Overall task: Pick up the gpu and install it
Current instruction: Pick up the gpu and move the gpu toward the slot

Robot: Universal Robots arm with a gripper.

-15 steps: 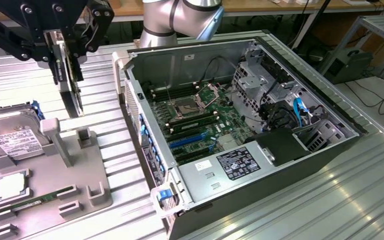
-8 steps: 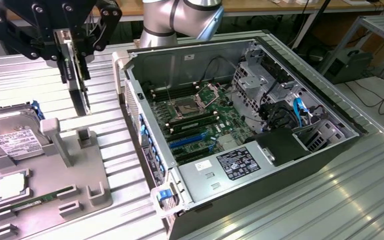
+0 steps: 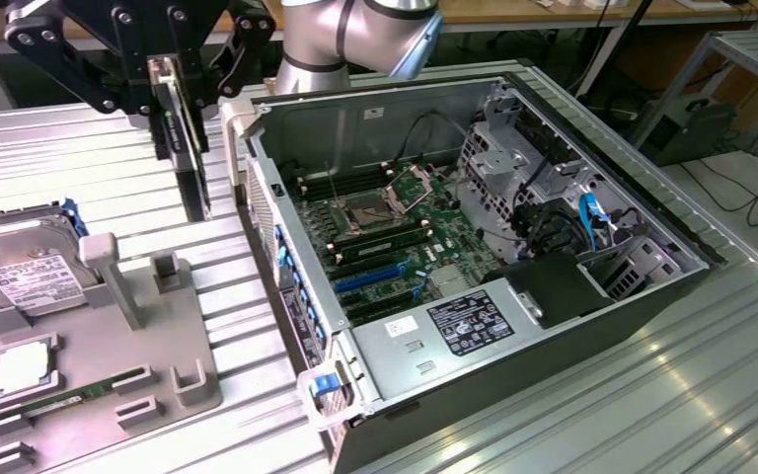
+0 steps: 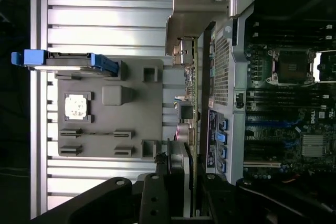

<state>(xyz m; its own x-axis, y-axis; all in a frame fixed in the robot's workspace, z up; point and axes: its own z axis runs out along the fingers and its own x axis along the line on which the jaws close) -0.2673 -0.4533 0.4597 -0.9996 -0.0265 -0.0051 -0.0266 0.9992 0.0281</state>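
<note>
Jaws clench one gpu above the table, nine o'clock of one open case; one hard drive near

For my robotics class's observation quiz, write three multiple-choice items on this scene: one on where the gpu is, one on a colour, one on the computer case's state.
1. Where is the gpu?
A. Held on edge in the gripper, above the table beside the computer case
B. Lying flat on the table
C. Seated inside the case

2. What colour is the carrier around the hard drive?
A. Red
B. Yellow
C. Blue

3. What state is the computer case in?
A. Fully closed
B. Side open, motherboard exposed
C. Wrapped in plastic

Answers:
1 A: the gripper clamps the card clear of the case.
2 C: blue plastic frames the drive.
3 B: the board's sockets and slots are in plain sight.
</note>
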